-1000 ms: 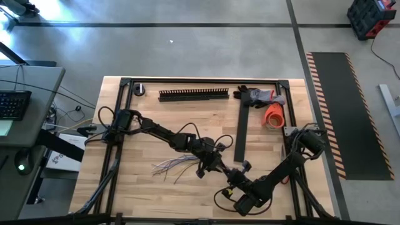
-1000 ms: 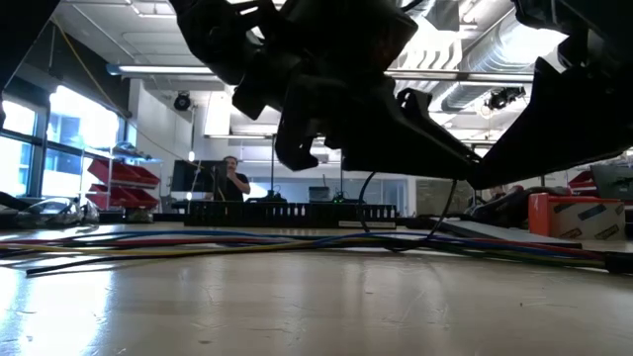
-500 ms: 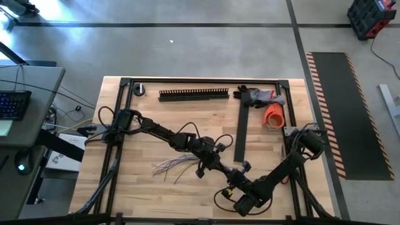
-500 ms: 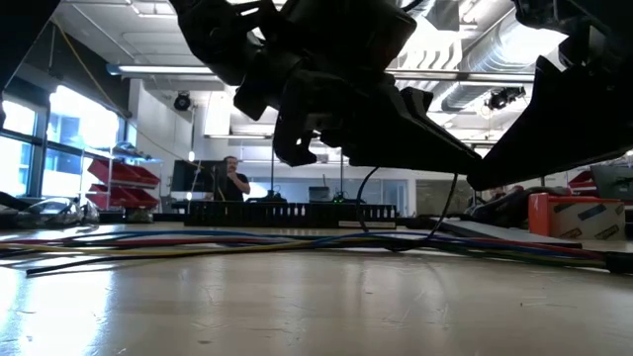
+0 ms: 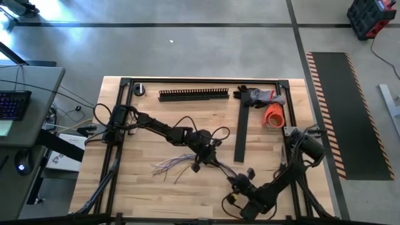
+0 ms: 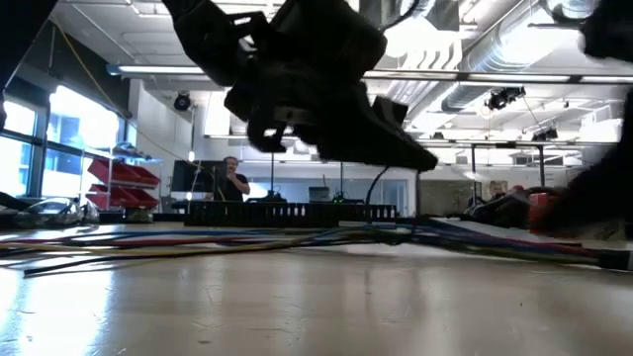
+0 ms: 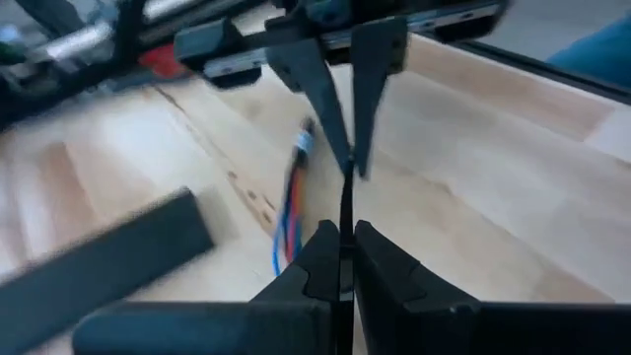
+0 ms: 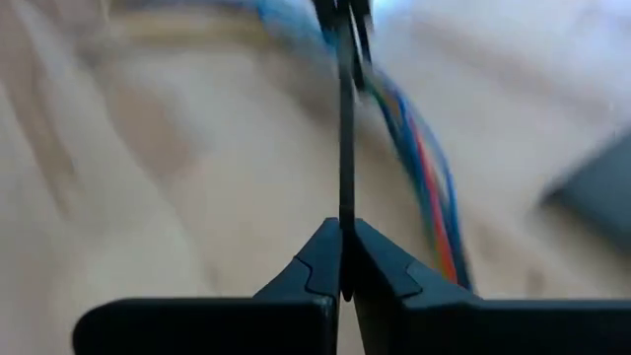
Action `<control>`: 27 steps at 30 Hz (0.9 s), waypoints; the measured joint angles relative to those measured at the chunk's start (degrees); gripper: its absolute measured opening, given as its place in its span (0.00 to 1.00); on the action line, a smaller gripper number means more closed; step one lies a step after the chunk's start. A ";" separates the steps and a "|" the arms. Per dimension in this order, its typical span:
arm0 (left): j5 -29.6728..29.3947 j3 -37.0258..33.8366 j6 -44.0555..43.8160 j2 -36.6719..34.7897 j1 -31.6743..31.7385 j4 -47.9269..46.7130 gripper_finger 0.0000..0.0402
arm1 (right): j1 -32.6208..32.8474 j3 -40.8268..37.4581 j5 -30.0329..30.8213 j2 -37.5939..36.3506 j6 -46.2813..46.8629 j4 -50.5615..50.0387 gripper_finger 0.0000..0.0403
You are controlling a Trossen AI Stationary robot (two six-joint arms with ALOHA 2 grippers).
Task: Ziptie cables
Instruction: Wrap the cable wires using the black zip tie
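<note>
The cables [image 5: 170,165] lie on the table, their frayed ends spread toward the left edge; in the low view the cables [image 6: 198,240] run across the tabletop. A thin black ziptie [image 5: 220,169] stretches between my two grippers. My left gripper [image 5: 200,162] stands at the bundle's right end, shut on the ziptie. My right gripper [image 5: 240,181] is nearer the near edge, also shut on the ziptie. The coloured wires [image 7: 290,212] pass beside the strip; whether the ziptie loops around them does not show. My left gripper pinches the ziptie [image 7: 345,222] between its two shut fingers, which lie along the strip. The strip runs straight and taut from them to the other gripper, above the table. My right gripper pinches the opposite part of the ziptie [image 8: 345,187] between its shut fingers, also along the strip. The strip leaves them taut, beside the coloured wires [image 8: 424,173].
A black slotted duct [image 5: 192,94] lies along the far edge, with a small round part [image 5: 139,90] to its left. A flat black cover strip [image 5: 240,139] lies right of centre. Gloves [image 5: 259,95] and an orange tape roll [image 5: 274,116] sit far right. A person [image 6: 233,180] stands in the room behind.
My left gripper has drawn toward the table's far left and my right gripper toward the near edge, the left closing and the right staying shut. The gap between them has grown and the ziptie now spans it taut. In the low view the right arm has swung out toward the picture's right.
</note>
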 joint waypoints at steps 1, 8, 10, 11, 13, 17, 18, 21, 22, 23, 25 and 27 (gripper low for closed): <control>0.44 -0.48 -0.36 0.00 0.17 0.08 0.00 | 0.41 0.00 -1.80 0.62 1.02 0.07 0.00; 0.17 -3.54 -0.45 0.00 0.20 1.53 0.00 | 3.45 5.07 -9.72 1.14 4.42 -5.64 0.00; 0.29 -3.88 -0.45 0.00 0.20 1.70 0.00 | 4.50 8.29 -14.16 1.12 6.42 -10.89 0.00; 0.28 -4.15 -0.46 0.00 0.21 1.82 0.00 | 4.92 9.71 -16.74 1.12 7.52 -13.57 0.00; 0.10 -4.46 -0.48 0.00 0.30 2.31 0.00 | 6.07 12.32 -20.80 1.14 9.60 -18.54 0.00; 0.12 -4.43 -0.52 0.00 0.26 3.44 0.00 | 8.17 16.41 -24.25 1.14 14.09 -25.56 0.00; 0.10 -4.43 -0.52 0.00 0.22 3.58 0.00 | 8.45 17.31 -26.08 1.14 14.91 -27.15 0.00; 0.06 -4.43 -0.52 0.00 -0.03 3.70 0.00 | 9.10 19.08 -35.88 1.14 17.41 -31.85 0.01; 0.10 -4.37 -0.52 0.00 -0.10 3.86 0.00 | 9.50 19.40 -38.46 1.14 18.31 -33.38 0.01; -0.03 -4.34 -0.53 0.00 -0.22 3.71 0.00 | 9.85 19.82 -42.01 1.14 19.23 -34.61 0.01; -0.14 -4.46 -0.52 0.00 -0.18 3.25 0.00 | 11.15 20.45 -46.59 1.14 20.08 -35.30 0.03; -0.25 -4.49 -0.56 0.02 -0.17 3.07 0.00 | 12.35 20.56 -50.30 1.14 21.11 -35.40 0.06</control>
